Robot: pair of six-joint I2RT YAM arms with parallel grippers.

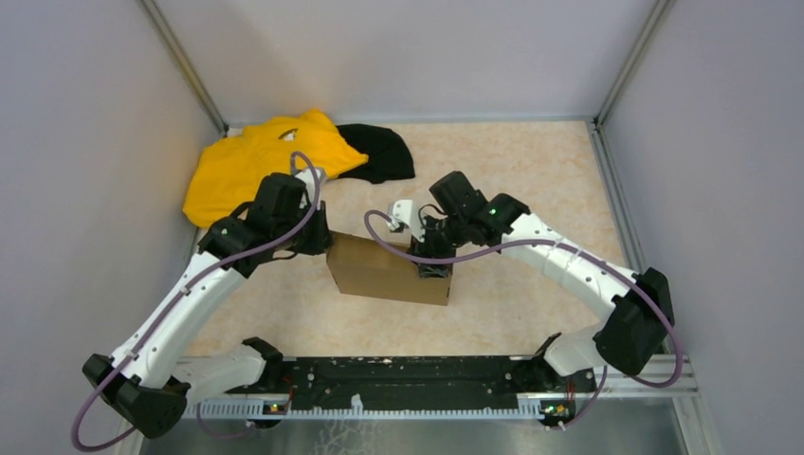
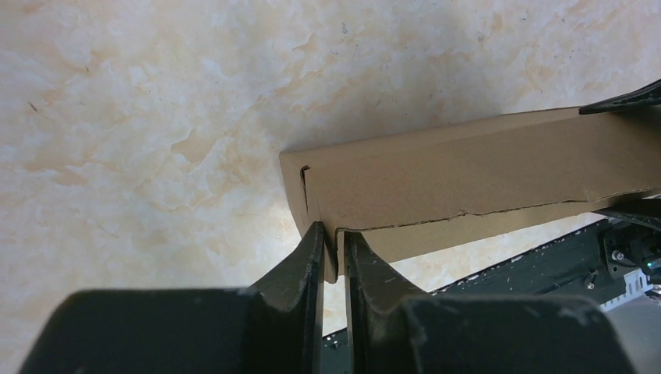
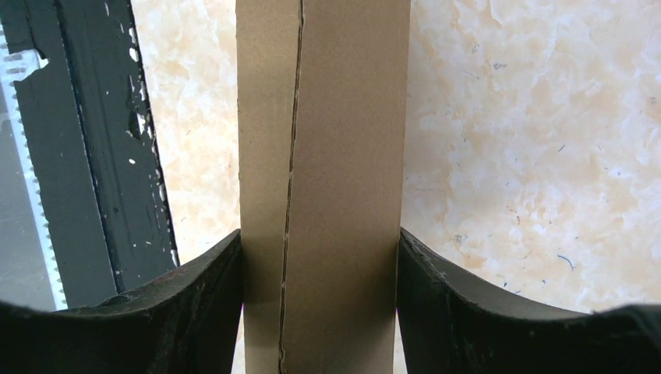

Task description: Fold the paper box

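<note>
The left hand [image 2: 333, 253] is pinching a thin cardboard edge at the left end of the paper box [image 1: 379, 270], its fingers standing narrow with only that edge between them. The right hand [image 3: 319, 234] is clamping the box's right end across its thickness, both fingers pressing on the brown sides. The box is sitting closed and shallow around the middle of the surface [image 1: 531, 180], between the arms; whether it is touching down is unclear. The folding is seemingly nearing its end: a seam is gaping along the narrow side, so the next move is likely calling for pressing that last flap flush.
</note>
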